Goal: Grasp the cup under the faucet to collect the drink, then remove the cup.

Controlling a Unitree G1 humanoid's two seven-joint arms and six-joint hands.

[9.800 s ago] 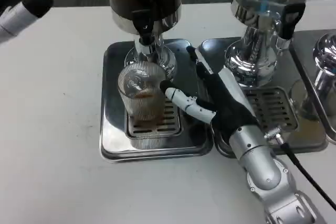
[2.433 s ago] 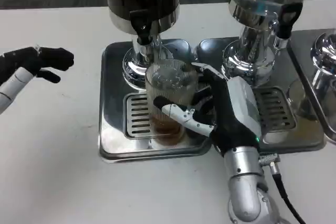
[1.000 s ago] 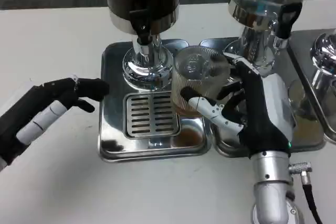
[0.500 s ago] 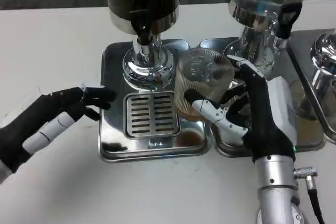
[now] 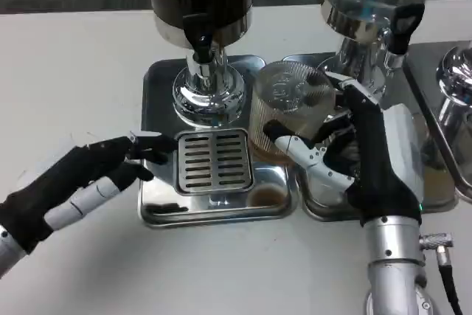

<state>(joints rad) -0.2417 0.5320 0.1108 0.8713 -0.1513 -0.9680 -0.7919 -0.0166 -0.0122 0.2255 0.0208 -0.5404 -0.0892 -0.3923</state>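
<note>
Carrying the cup (image 5: 284,112) toward 3 o'clock, the right hand (image 5: 361,160) should grip it upright; left hand (image 5: 81,182) hovers, fingers apart.

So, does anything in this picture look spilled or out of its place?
No, there is only a small brownish reflection of the cup on the drip tray, right of the slotted grate; nothing looks spilled. The cup, held by the right robot hand, looks tilted.
</note>
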